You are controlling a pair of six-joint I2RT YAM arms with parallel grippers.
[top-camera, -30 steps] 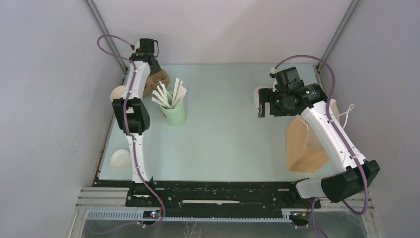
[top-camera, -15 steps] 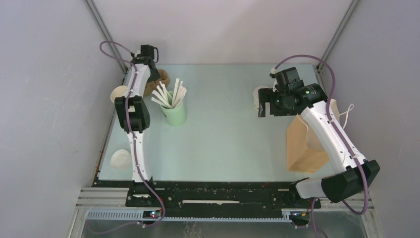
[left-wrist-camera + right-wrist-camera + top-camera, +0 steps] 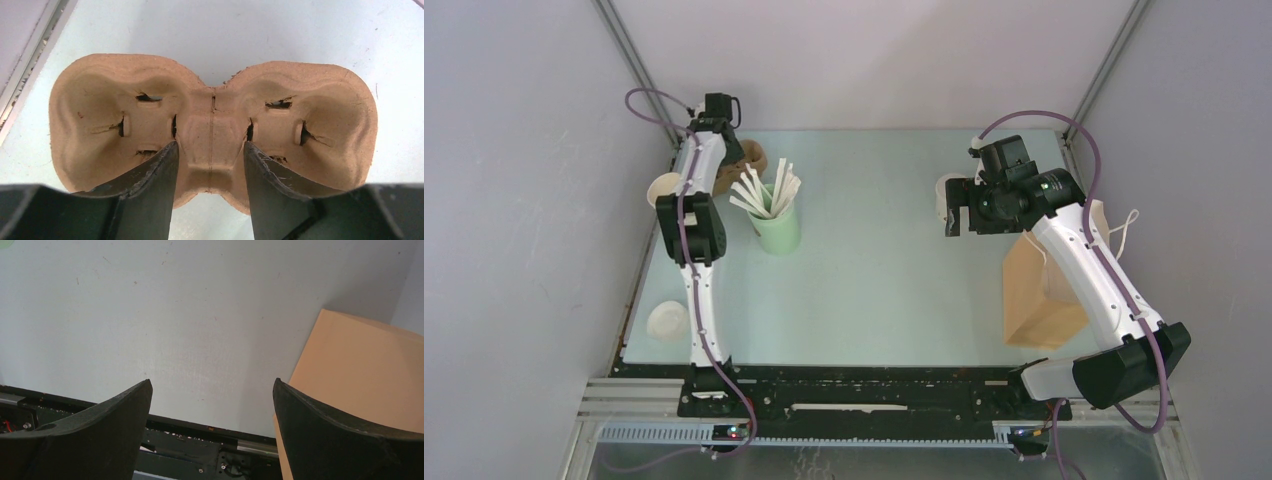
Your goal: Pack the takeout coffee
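Note:
A brown pulp cup carrier (image 3: pixel 210 107) with two wells lies on the table at the back left (image 3: pixel 755 158). My left gripper (image 3: pixel 210 145) is over it, one finger in each well, closing on the raised middle bridge. From above the arm hides most of the carrier. A small white cup (image 3: pixel 945 192), seemingly the takeout coffee, stands on the right half, just left of my right gripper (image 3: pixel 957 222) and partly hidden by it. The right gripper (image 3: pixel 212 385) hangs open above bare table with nothing between its fingers.
A brown paper bag (image 3: pixel 1036 300) stands at the right, close beside the right fingers (image 3: pixel 360 365). A pale green cup of white sticks (image 3: pixel 776 228) stands beside the left arm. A cream cup (image 3: pixel 662 186) is at the left edge and a round white lid (image 3: pixel 667 320) is at the front left.
My left wrist has shifted slightly down, and less of the carrier shows from above. The right arm has not moved.

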